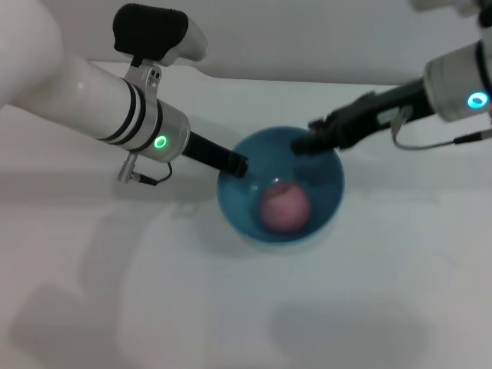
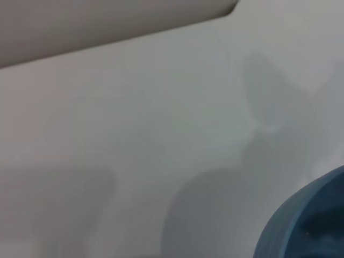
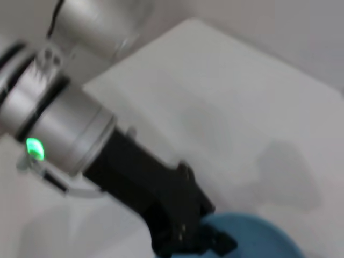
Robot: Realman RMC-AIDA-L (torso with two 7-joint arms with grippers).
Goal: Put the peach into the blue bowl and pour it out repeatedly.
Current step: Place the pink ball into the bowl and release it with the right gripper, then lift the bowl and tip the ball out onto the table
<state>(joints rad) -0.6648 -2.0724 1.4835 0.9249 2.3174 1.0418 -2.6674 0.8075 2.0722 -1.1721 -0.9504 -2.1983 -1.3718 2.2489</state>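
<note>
The peach [image 1: 285, 207] is held inside the bowl [image 1: 327, 157], ready for pouring. The bowl's rim is clamped by the left gripper [image 1: 237, 164]; the right gripper [image 1: 302, 144], above the far rim, is partly open.

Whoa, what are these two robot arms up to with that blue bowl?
The robot is working with a peach, which lies inside the blue bowl on a white table. The left pincer is at the bowl's left rim and seems to grip it. The right pincer reaches over the far rim from the other side, just above the fruit. The bowl looks upright, so nothing is being poured out at this moment.
</note>
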